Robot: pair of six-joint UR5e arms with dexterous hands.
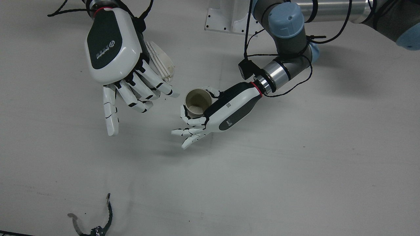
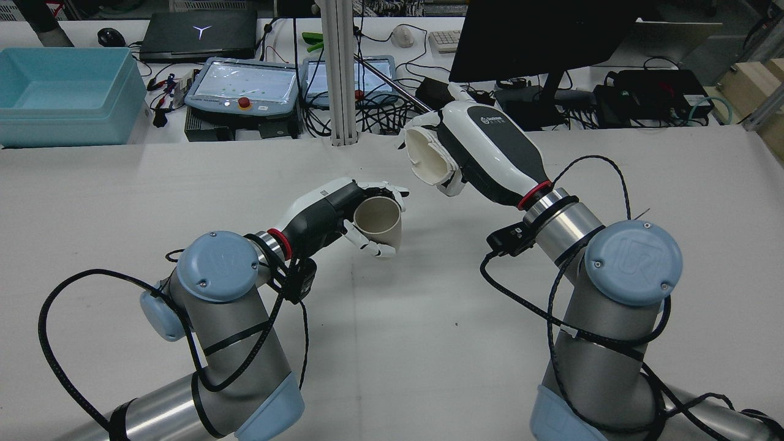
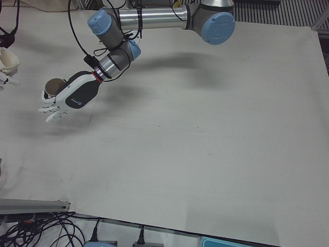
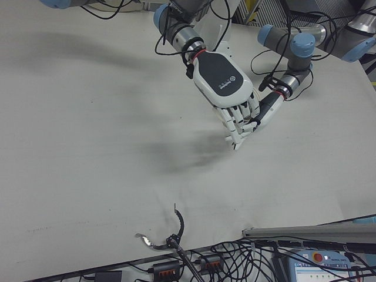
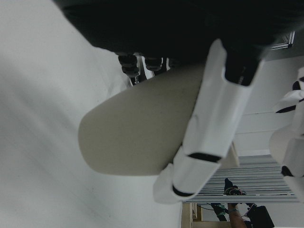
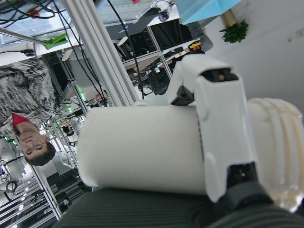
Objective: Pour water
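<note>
Beige paper cup (image 1: 197,101) is held upright in the left hand (image 1: 219,111), its open mouth facing up and its inside appearing dry and empty in the front view. The fingers (image 2: 384,187) of that hand are wrapped around the cup's wall on the far side, with the thumb pressed against the near side in the rear view, while the remaining fingers are spread loosely below it. The cup is carried well above the pale desk (image 1: 295,170), near its middle. A second vessel, a ribbed white cup (image 2: 429,157), is clamped in the palm of the right hand (image 2: 474,150), which is raised higher than the left hand and set close to it. This white cup is tilted, with its mouth turned toward the beige cup in the rear view; no water can be made out. In the front view the right hand's fingers (image 1: 141,88) are seen curled over the white cup, one finger pointing straight out and down. In the right hand view the thumb is laid across the cup's smooth barrel beside its ribbed band. A small black clip-like tool (image 1: 98,223) sticks out on a rod over the desk at the near edge, far from both hands.
</note>
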